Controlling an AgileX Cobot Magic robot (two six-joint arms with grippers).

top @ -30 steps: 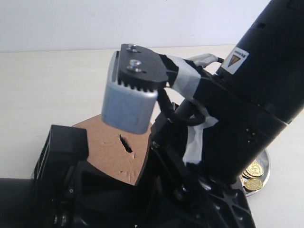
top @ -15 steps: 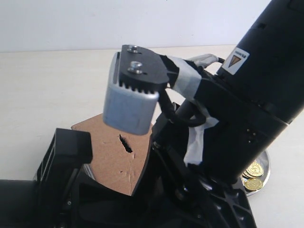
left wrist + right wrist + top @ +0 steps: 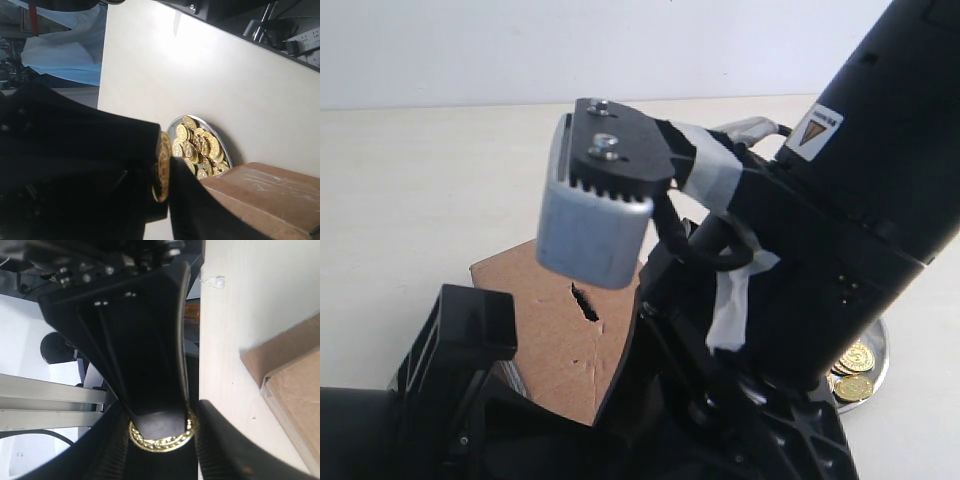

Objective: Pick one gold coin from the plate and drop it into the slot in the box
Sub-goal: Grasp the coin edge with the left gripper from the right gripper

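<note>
A gold coin (image 3: pixel 162 165) stands edge-on, pinched flat between the black fingers of my left gripper (image 3: pixel 163 176). In the right wrist view the same coin (image 3: pixel 162 444) lies between the two ribbed fingers of my right gripper (image 3: pixel 161 421), which meet its rim on both sides, while a left finger covers its face. The silver plate (image 3: pixel 220 141), heaped with gold coins (image 3: pixel 197 145), lies beside the brown cardboard box (image 3: pixel 265 192). The box (image 3: pixel 550 325) shows its ragged dark slot (image 3: pixel 585 302) between the arms. Both grippers are hidden in the exterior view.
The two black arms fill the lower exterior view, with the right arm's silver wrist camera (image 3: pixel 590 225) hanging over the box. The plate's rim (image 3: pixel 880 362) peeks out at the far right with a few coins (image 3: pixel 855 370). Pale tabletop (image 3: pixel 440 190) surrounds them.
The left arm's black body has shifted slightly right and down across the box's left corner. The right arm and its camera have barely moved.
</note>
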